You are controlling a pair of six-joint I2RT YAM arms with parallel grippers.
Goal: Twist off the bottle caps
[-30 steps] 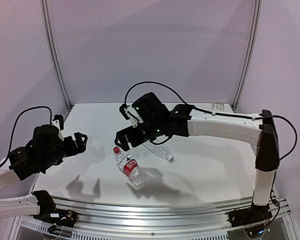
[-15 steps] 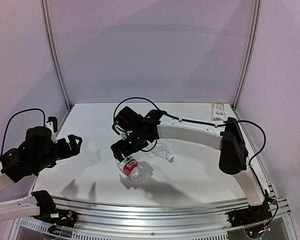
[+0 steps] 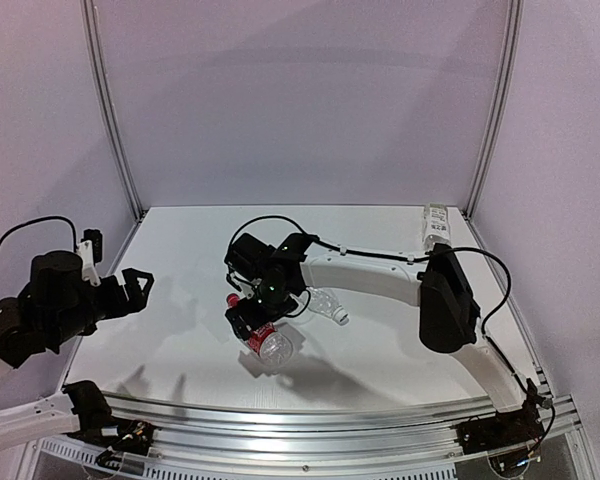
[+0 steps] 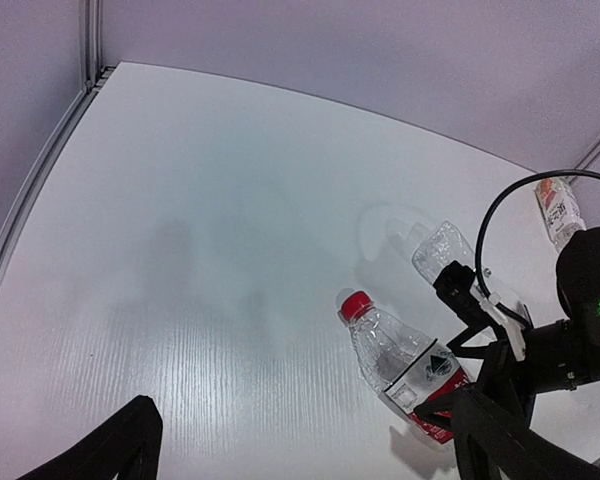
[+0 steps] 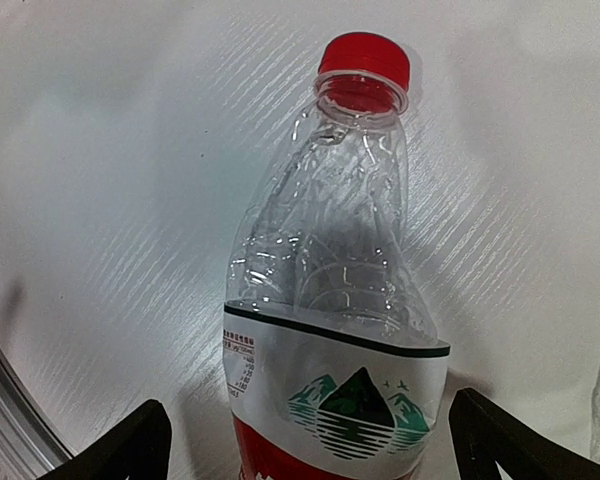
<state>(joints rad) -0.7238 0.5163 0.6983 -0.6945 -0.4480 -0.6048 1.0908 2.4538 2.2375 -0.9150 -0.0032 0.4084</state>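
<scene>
The right gripper hung wide open over the red bottle. 1 finger stood on each side of the label with a gap at both, so it held nothing. That bottle lay on its side on the counter, the nearest of the 3 to the front edge. Its red cap sat on the neck, pointing away from the gripper and toward the left of the counter. Just behind it, partly under the right arm, lay the ribbed bottle, also on its side. The 2 were close together, and I could not tell whether they touched. Out to the left, well apart from both, the left gripper hovered above the counter. Its fingers were spread wide and it was empty. Farthest off, in the back right corner, the labelled bottle lay on its side. Its cap was too small to make out.
</scene>
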